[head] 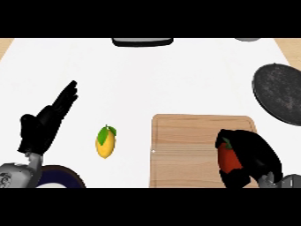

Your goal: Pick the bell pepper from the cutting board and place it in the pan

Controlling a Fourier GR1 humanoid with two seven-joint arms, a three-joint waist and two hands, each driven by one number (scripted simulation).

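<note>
A red bell pepper (pixel 229 158) sits at the right side of the wooden cutting board (pixel 182 145). My right hand (pixel 255 154) is curled round the pepper and hides most of it. The dark round pan (pixel 288 93) lies on the counter at the far right, beyond the board and apart from it. My left hand (pixel 45 122) is at the left, open with straight fingers pointing up, and holds nothing.
A yellow mango (pixel 106 142) with green leaves lies on the white counter left of the board. A dark blue plate (pixel 61 177) shows at the lower left. A black object (pixel 143 42) sits at the counter's far edge, a grey one (pixel 247 39) at the far right.
</note>
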